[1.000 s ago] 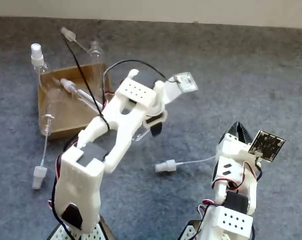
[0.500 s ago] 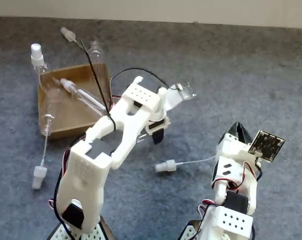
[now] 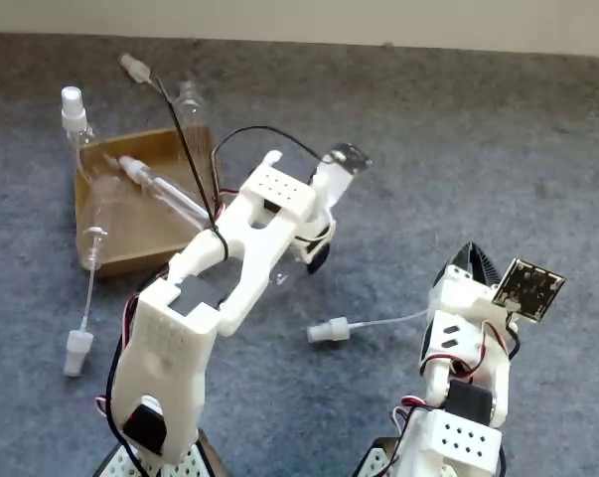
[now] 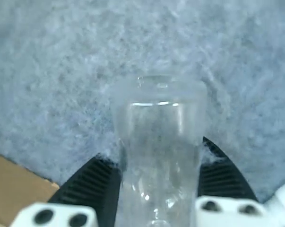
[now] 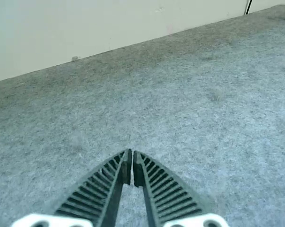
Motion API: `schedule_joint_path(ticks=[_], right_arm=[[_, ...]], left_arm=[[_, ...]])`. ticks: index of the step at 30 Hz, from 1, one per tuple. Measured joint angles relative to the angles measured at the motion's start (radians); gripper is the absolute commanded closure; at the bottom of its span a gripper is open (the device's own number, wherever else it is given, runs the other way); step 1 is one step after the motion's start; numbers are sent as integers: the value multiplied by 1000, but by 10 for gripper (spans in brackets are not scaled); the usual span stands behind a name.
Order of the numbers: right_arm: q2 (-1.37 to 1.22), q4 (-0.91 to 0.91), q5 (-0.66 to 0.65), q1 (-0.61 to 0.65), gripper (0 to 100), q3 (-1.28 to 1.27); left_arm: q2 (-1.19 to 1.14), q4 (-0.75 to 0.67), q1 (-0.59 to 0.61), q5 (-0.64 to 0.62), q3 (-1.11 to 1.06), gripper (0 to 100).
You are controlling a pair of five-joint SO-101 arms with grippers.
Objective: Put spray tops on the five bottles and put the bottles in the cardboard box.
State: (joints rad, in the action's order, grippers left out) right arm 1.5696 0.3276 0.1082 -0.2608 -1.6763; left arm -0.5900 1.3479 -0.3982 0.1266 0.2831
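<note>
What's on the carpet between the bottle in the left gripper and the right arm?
Between bottle and right arm: a loose spray top, lying flat, thin tube running toward that arm; otherwise bare carpet. High view shows it.

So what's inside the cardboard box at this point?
A clear bottle with a spray top lies diagonally in the cardboard box. The left arm covers the box's near right corner, so anything there is hidden.

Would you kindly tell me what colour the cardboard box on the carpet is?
The cardboard box is plain brown; the high view shows it best.
</note>
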Motion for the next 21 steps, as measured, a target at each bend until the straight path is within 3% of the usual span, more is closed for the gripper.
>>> schedule_joint_path(ticks=[10, 16, 21], right_arm=[[0, 0, 0, 0, 985, 0], [0, 0, 0, 0, 985, 0], [0, 0, 0, 0, 985, 0]], left_arm=[[130, 126, 0, -400, 183, 916], [256, 275, 35, -784, 275, 913], [264, 351, 64, -1000, 279, 912]])
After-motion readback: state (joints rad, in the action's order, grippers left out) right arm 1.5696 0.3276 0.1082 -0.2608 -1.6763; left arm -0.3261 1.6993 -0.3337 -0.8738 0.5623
